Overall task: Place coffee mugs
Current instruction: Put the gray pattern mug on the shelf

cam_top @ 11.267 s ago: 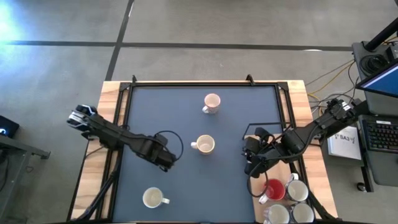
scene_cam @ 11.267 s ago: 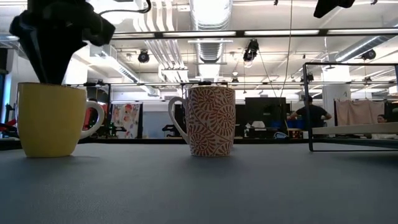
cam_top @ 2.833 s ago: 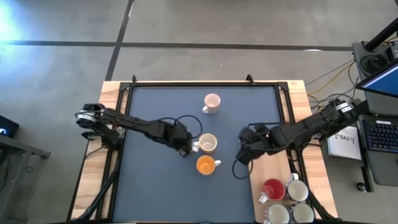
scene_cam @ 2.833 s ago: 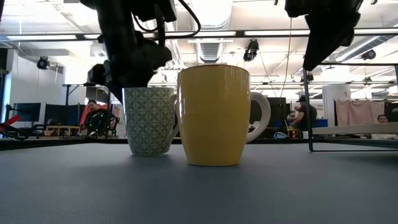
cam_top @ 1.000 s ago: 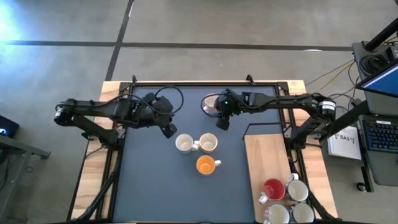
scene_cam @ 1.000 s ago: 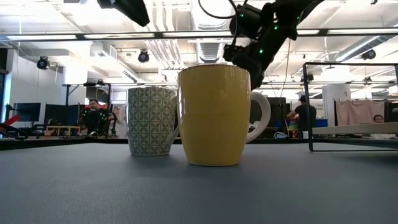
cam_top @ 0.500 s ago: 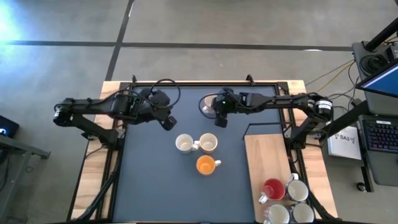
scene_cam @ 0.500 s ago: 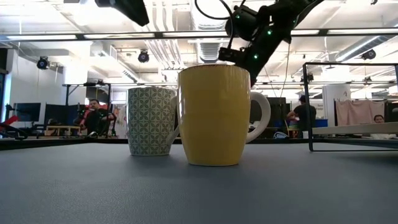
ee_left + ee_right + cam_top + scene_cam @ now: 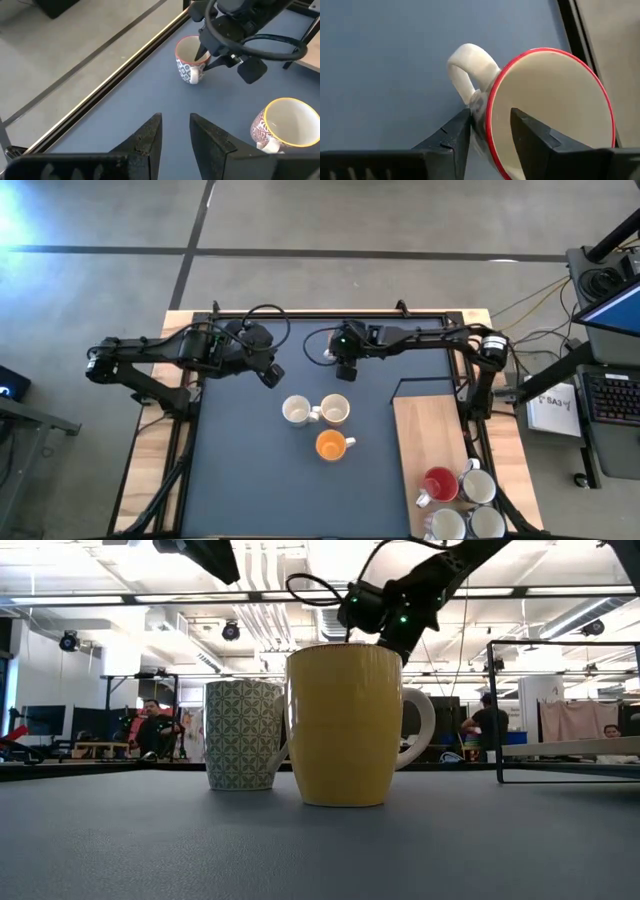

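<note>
A mug with a red rim [image 9: 545, 110] and a white handle [image 9: 470, 65] stands upright on the blue mat's far middle [image 9: 192, 60]. My right gripper [image 9: 490, 130] hangs open over it [image 9: 343, 366], astride the wall beside the handle. My left gripper [image 9: 175, 132] hovers open over the mat's far left [image 9: 272, 377], holding nothing. Three more mugs stand at the mat's middle: a cream one [image 9: 295, 411], a patterned one [image 9: 334, 410] and an orange one [image 9: 330, 445]. My right gripper comes at the mug slanting down from the table's right. One finger [image 9: 530, 132] is inside the cup and the other [image 9: 452, 137] is outside, by the handle's root [image 9: 476, 102]. I cannot tell whether either finger touches the wall. The mug stands on the mat.
A wooden board [image 9: 430, 435] lies at the right, with a black wire frame [image 9: 405, 385] at its far end. A red mug [image 9: 440, 483] and some white ones [image 9: 480, 486] stand at its near end. A black rail [image 9: 330, 315] lines the far edge.
My right gripper has gone toward the table's left and down onto the far mug, rolling as it went, and now covers it in the high view. The mugs have kept their places.
</note>
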You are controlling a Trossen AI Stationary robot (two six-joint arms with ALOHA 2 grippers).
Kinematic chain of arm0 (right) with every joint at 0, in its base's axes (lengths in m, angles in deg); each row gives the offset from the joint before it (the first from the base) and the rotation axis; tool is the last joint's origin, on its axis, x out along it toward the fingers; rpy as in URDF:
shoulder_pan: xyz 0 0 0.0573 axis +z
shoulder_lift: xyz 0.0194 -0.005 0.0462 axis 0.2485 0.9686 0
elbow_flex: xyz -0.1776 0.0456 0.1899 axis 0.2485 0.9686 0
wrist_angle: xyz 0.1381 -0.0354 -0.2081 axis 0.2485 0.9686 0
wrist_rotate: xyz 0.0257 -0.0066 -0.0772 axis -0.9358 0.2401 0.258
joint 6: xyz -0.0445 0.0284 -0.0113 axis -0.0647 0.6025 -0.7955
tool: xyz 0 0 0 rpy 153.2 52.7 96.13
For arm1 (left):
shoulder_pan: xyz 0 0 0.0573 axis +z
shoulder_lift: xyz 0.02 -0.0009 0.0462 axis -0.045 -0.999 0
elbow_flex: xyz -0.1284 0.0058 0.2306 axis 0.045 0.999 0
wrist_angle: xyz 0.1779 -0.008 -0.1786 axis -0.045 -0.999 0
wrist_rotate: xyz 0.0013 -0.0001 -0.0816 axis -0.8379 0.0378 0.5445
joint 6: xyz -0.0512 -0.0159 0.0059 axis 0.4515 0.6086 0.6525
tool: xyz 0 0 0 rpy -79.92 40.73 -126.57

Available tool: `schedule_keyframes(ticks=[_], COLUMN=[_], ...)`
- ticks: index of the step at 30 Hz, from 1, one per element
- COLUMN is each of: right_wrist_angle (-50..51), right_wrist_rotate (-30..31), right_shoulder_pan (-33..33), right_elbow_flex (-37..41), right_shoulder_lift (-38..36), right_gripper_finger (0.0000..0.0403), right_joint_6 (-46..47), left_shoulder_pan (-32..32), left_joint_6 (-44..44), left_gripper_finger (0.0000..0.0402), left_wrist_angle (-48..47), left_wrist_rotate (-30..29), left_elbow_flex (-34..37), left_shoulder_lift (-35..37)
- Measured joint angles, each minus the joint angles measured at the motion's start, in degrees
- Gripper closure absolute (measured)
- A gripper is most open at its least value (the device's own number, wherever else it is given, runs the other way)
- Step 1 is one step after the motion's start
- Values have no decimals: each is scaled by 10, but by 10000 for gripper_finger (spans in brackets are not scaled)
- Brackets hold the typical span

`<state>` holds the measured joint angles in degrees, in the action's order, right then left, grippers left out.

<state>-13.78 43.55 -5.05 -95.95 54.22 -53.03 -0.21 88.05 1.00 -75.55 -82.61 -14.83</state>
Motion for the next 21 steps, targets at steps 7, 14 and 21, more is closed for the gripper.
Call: schedule_keyframes(ticks=[7, 14, 21], right_wrist_angle=[117, 212, 250], right_wrist_rotate=[-16, -35, -94], right_shoulder_pan=[-1, 8, 44], right_elbow_flex=[-62, -104, -127], right_shoulder_lift=[22, 18, -23], right_gripper_finger=[378, 386, 388], right_joint_6=[4, 77, 120], left_shoulder_pan=[0, 0, 0], left_joint_6=[0, 0, 0], left_gripper_finger=[319, 319, 319], left_wrist_angle=[-2, -10, -17], left_wrist_rotate=[0, 0, 0], left_elbow_flex=[0, 0, 0], left_shoulder_lift=[4, 8, 12])
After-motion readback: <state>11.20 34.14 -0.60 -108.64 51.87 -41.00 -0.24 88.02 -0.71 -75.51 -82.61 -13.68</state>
